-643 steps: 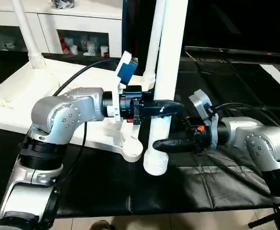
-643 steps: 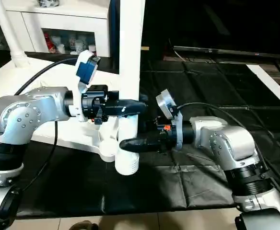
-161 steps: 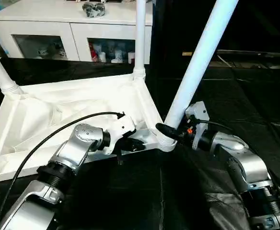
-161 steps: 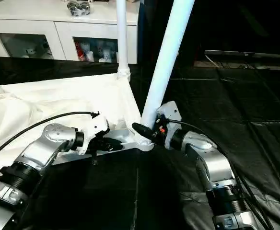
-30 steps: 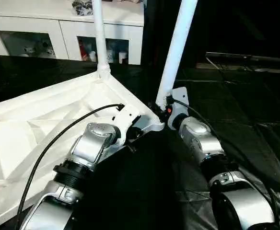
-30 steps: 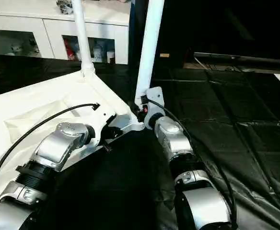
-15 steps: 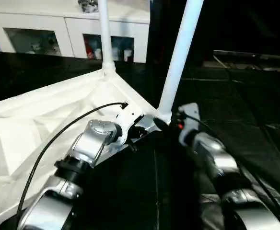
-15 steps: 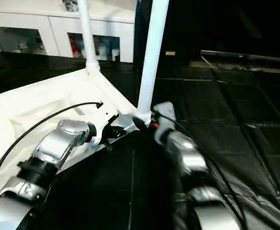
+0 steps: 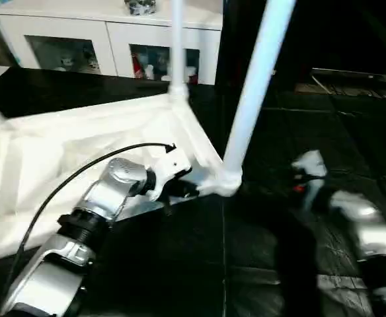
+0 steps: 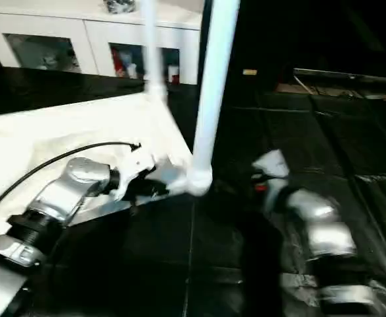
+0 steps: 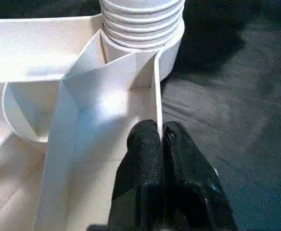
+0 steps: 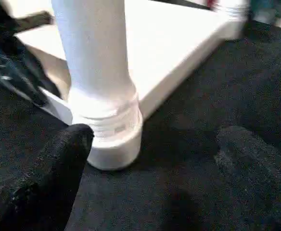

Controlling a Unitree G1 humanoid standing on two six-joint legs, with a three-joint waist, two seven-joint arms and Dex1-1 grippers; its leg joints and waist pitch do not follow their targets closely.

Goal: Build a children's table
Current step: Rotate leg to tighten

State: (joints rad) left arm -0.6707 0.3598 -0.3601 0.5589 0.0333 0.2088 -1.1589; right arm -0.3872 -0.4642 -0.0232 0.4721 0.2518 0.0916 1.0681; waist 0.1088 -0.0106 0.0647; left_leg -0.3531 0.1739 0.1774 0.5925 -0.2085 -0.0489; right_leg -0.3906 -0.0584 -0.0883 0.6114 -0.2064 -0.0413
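Now the leg's seated, corner by corner!
Left hand (image 11: 159,139) pinches the white ribbed plastic tabletop (image 9: 61,142) rim; right hand (image 12: 150,159) gapes empty beside the long white tapered leg (image 9: 256,86) — check it's tight next.

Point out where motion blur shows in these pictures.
Left eye view: the right arm smears, the near leg is soft. Right wrist view: the right gripper's fingers blur. Left wrist view: crisp, left gripper clamped on the tabletop's rib.

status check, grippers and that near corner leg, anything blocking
Left gripper shut on table top rim. Right gripper open, clear of near leg, seated upright in corner socket. Nothing blocking.
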